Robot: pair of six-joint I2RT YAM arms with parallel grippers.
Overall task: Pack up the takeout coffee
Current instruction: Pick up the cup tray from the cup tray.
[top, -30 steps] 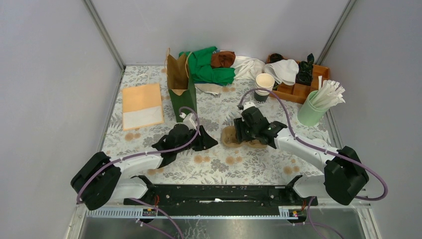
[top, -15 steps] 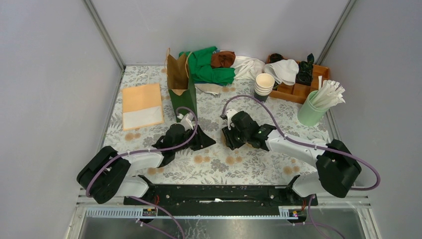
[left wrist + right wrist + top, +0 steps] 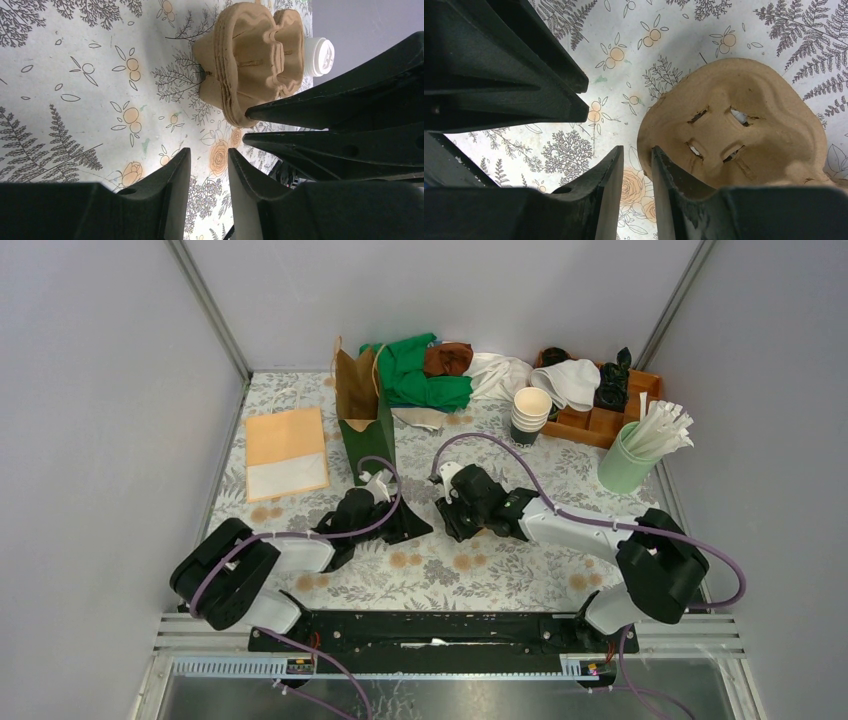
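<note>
The brown moulded-pulp carrier (image 3: 255, 55) lies on the flowered table, and it also shows in the right wrist view (image 3: 744, 115). The takeout coffee (image 3: 320, 52), a white cup with a white lid, stands just behind the carrier. Both are hidden under the right arm in the top view. My left gripper (image 3: 405, 525) (image 3: 209, 150) is empty, jaws a narrow gap apart, low over the table short of the carrier. My right gripper (image 3: 447, 520) (image 3: 637, 147) is empty, jaws a narrow gap apart, one finger beside the carrier's edge. The two grippers point at each other, close together.
A paper bag (image 3: 362, 425) stands open behind the left gripper. A stack of lidless cups (image 3: 531, 412), a wooden box (image 3: 610, 415) and a green cup of straws (image 3: 630, 455) are at the back right. Cloths (image 3: 425, 375) lie at the back, an orange sheet (image 3: 285, 450) at the left.
My right arm has swung left over the carrier toward the left gripper, hiding the carrier in the top view. The left gripper has barely moved.
</note>
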